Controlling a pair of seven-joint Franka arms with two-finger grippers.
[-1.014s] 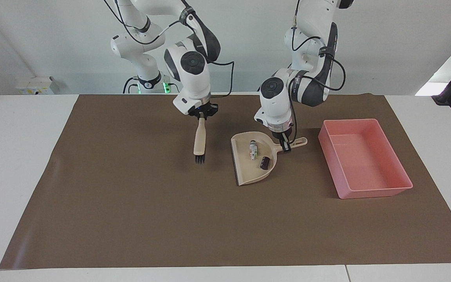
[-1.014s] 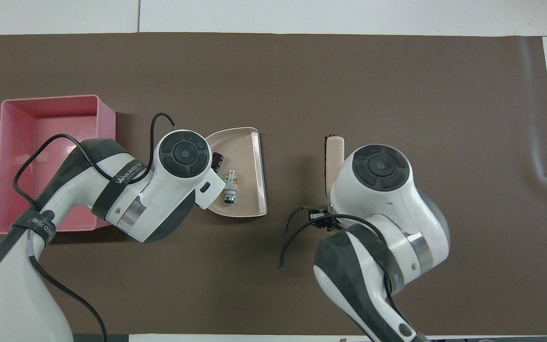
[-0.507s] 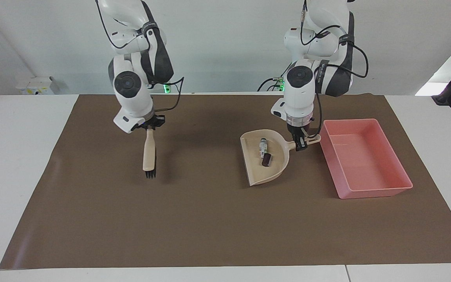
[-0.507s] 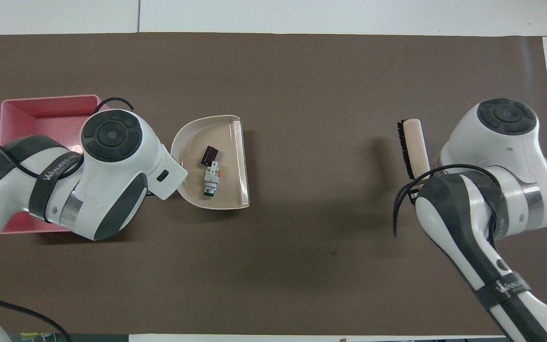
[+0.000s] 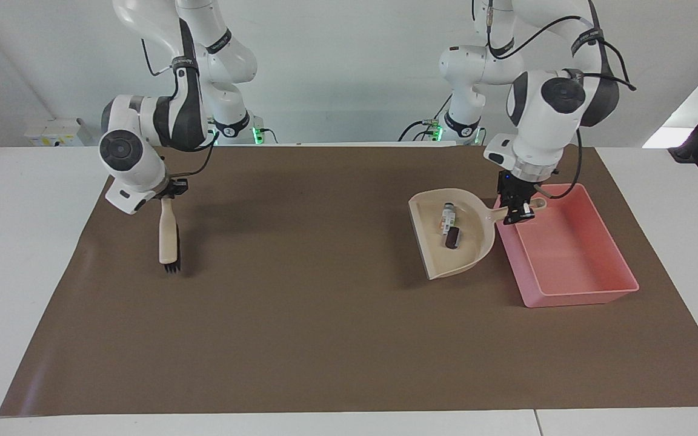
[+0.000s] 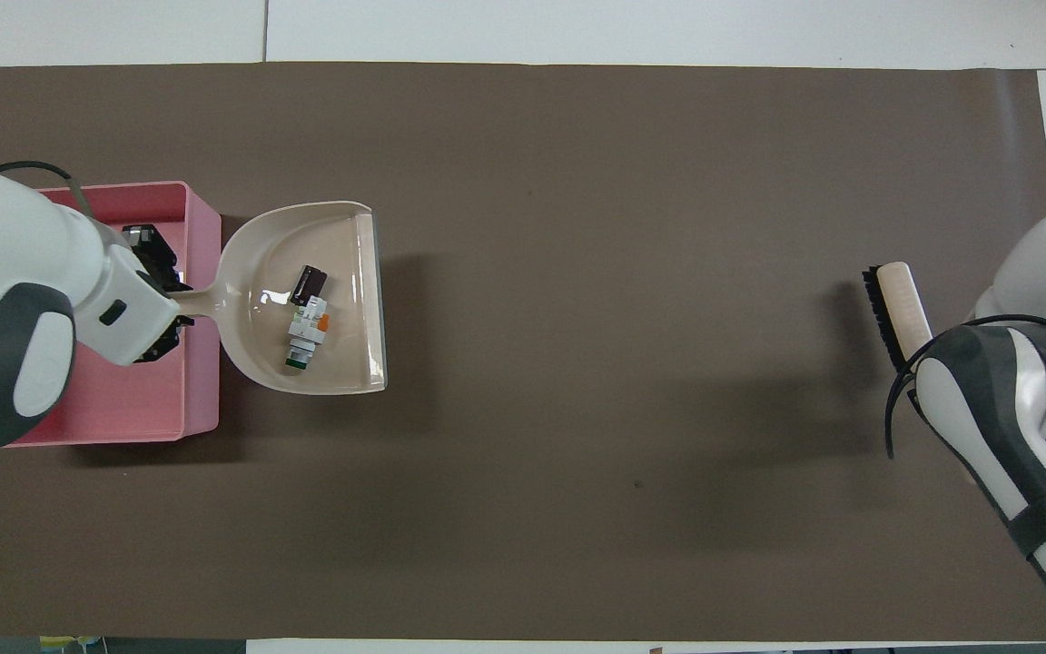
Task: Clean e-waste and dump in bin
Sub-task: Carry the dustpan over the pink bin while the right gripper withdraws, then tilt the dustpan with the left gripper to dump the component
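While a brown mat (image 5: 325,315) fills most of the facing view's frame over the white table (image 5: 28,254), the pink bin (image 5: 573,266) sits at right of centre in that view and at the left edge of the overhead view. Just beside it, toward the frame's centre, a beige dustpan (image 5: 476,242) hangs raised with its handle over the bin's wall, and the left gripper (image 5: 517,212), over the bin's upper corner, is clenched on that handle. At the facing view's left, the right gripper (image 5: 170,192) is clamped on the top of a beige brush (image 5: 168,233), which hangs bristles-down over the mat. Inside the pan lies the e-waste: a white piece with green marks (image 6: 305,331) touching a smaller dark piece (image 6: 308,284).
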